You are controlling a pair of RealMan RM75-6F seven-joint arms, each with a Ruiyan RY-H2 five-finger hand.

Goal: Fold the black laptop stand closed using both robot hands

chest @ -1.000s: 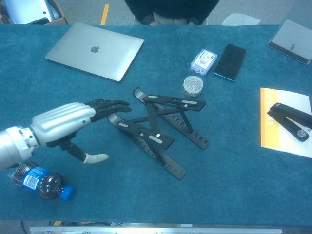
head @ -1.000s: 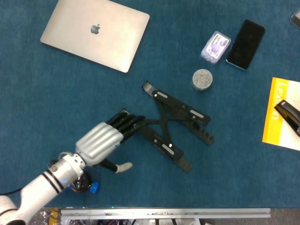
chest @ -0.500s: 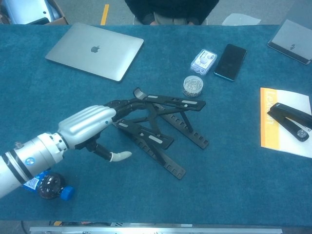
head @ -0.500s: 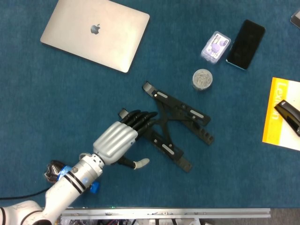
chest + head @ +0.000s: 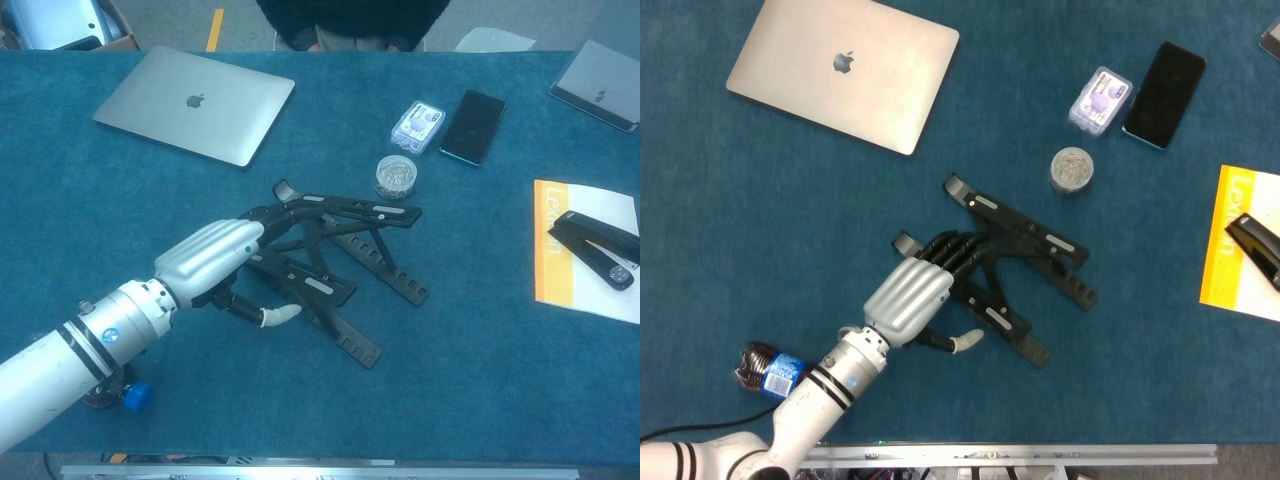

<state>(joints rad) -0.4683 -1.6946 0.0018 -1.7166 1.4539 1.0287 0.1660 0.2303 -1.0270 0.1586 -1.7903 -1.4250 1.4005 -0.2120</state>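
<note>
Now, low in the frame, a water bottle (image 5: 768, 368) lies on the blue desk (image 5: 760, 220) beside the robot's left arm. Just past it, the left robot hand (image 5: 912, 298) reaches up and to the right. Its dark fingers (image 5: 958, 250) lie on the near bars of the black laptop stand (image 5: 1025, 240). They look spread, and I cannot tell if they grip a bar yet. The right robot hand is not in either picture.

The stand sits open in the middle of the frame, up and to the right of the hand. Its long bars run from upper left to lower right. The left hand is the near one, so it should hold one side.

A second ago the hand was further left, with its fingertips just at the stand's edge. The stand has not moved.

Farther back sit a small jar (image 5: 1072, 168), a phone (image 5: 1165, 80) and a closed laptop (image 5: 845, 68).
</note>
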